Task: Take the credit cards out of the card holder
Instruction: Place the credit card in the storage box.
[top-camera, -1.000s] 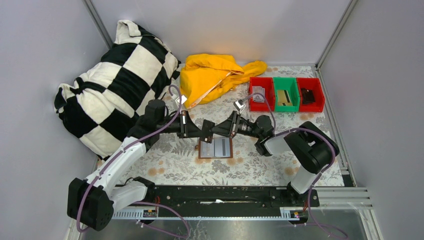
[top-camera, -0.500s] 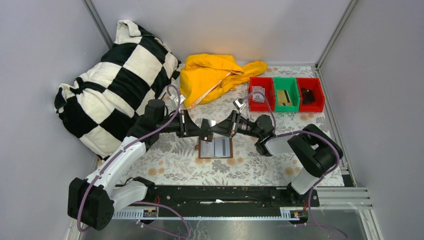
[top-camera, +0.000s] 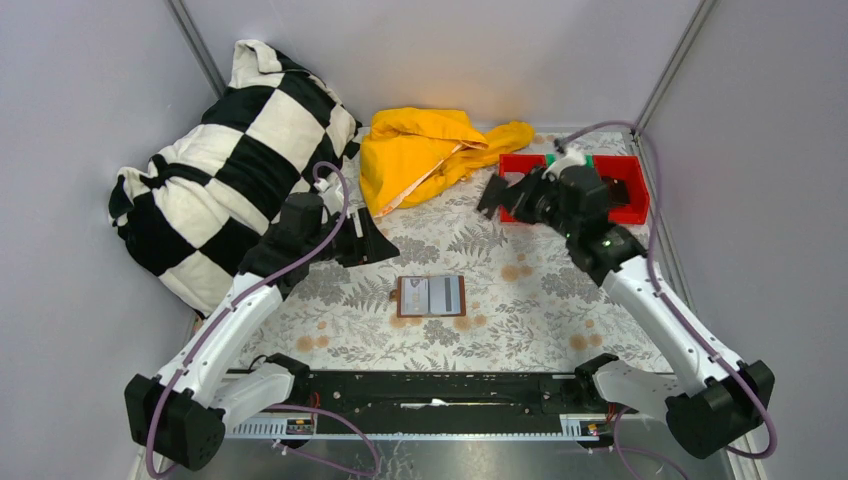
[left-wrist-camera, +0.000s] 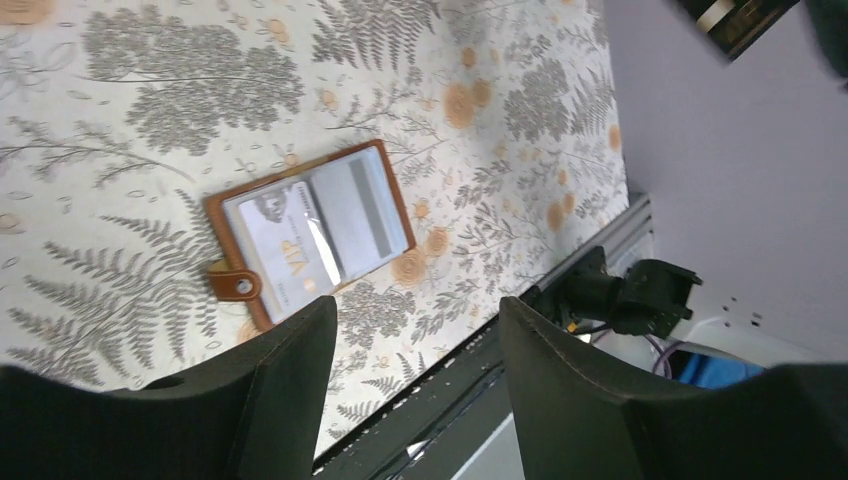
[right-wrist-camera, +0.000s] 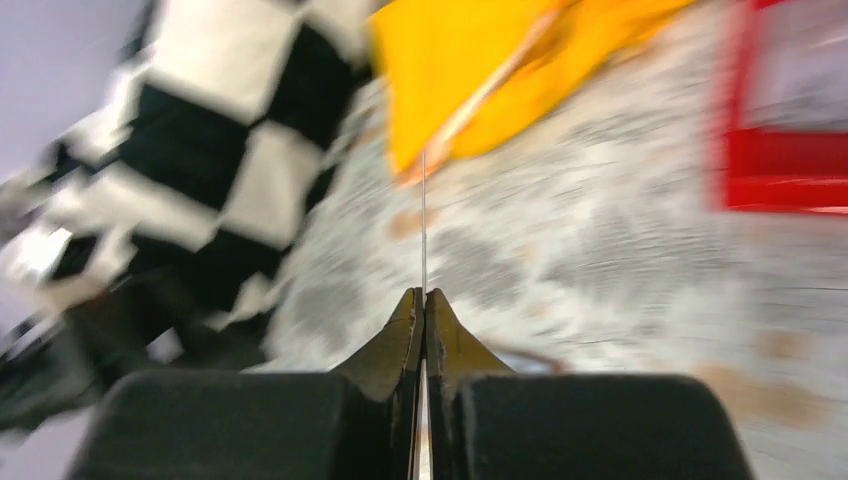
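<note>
Left end effector (left-wrist-camera: 418, 312): jaws stood apart, empty, above the surface (top-camera: 520, 300).
Right end effector (right-wrist-camera: 423, 296): pinched shut on a card (right-wrist-camera: 423, 200), seen edge-on, near the red bin (top-camera: 518, 161).
Holder (top-camera: 431, 296): lay open mid-surface, second card (left-wrist-camera: 283, 240) inside.

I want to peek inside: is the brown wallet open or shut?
Open. The card holder lies spread flat on the flowery tablecloth, inner pockets facing up.
</note>
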